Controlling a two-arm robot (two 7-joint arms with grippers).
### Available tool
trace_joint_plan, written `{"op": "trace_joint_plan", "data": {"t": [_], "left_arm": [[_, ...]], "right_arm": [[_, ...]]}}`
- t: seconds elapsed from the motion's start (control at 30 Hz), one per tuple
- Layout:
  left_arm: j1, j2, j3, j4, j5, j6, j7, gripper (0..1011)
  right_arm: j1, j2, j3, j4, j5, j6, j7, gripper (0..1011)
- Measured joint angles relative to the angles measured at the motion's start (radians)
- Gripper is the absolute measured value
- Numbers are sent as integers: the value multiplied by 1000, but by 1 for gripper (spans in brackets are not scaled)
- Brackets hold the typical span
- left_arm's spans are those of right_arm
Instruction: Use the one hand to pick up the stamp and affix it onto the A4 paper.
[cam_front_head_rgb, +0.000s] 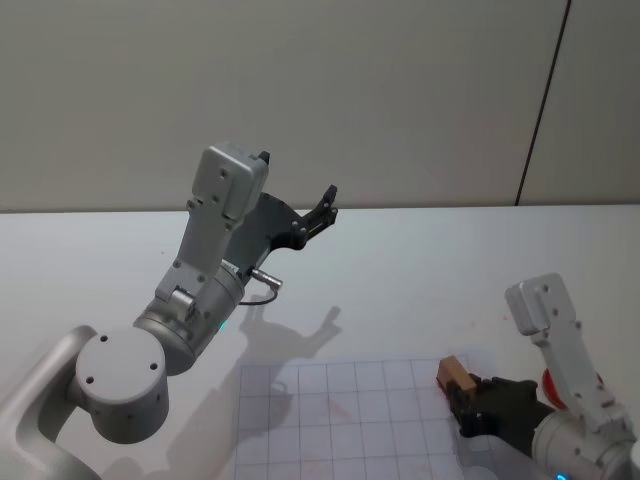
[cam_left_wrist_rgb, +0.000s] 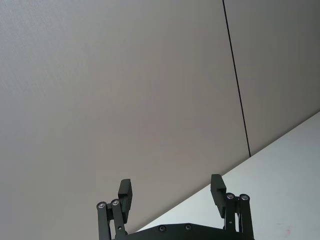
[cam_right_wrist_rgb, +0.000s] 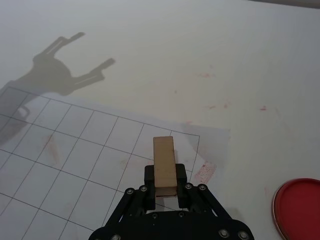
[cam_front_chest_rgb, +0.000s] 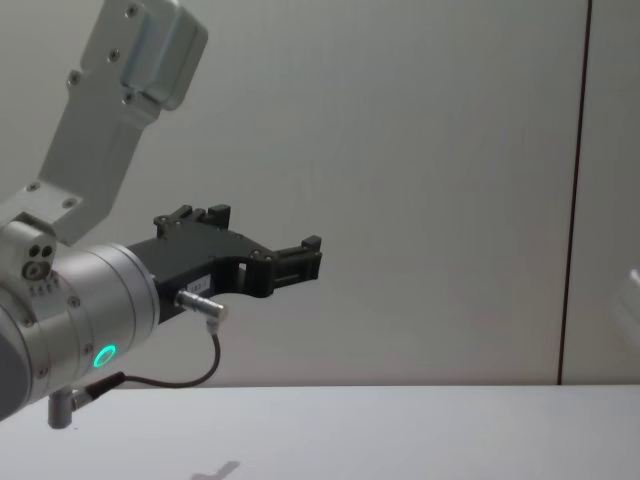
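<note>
Stamp (cam_right_wrist_rgb: 164, 162) clamped in right gripper (cam_right_wrist_rgb: 165, 176) jaws, at 1 o'clock corner of gridded paper (cam_right_wrist_rgb: 75, 160): pickup done, press not yet made. Left gripper (cam_left_wrist_rgb: 172, 192) parked high, 10 o'clock, jaws apart.

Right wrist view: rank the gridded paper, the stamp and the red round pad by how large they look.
1. gridded paper: largest, though cut off by the picture's edges.
2. red round pad: partly cut off at the edge.
3. stamp: smallest, yet nearest the camera, so its true size is unsure.
</note>
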Motion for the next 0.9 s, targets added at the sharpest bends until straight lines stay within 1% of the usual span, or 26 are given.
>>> {"op": "trace_joint_plan", "data": {"t": [0.23,0.9], "left_arm": [[0,0,0,0,0,0,0,1001],[0,0,0,0,0,0,0,1001]], "right_arm": [[6,0,0,28,-6,4,15,218],[24,-3,2,72,-12,22,43,218]]}}
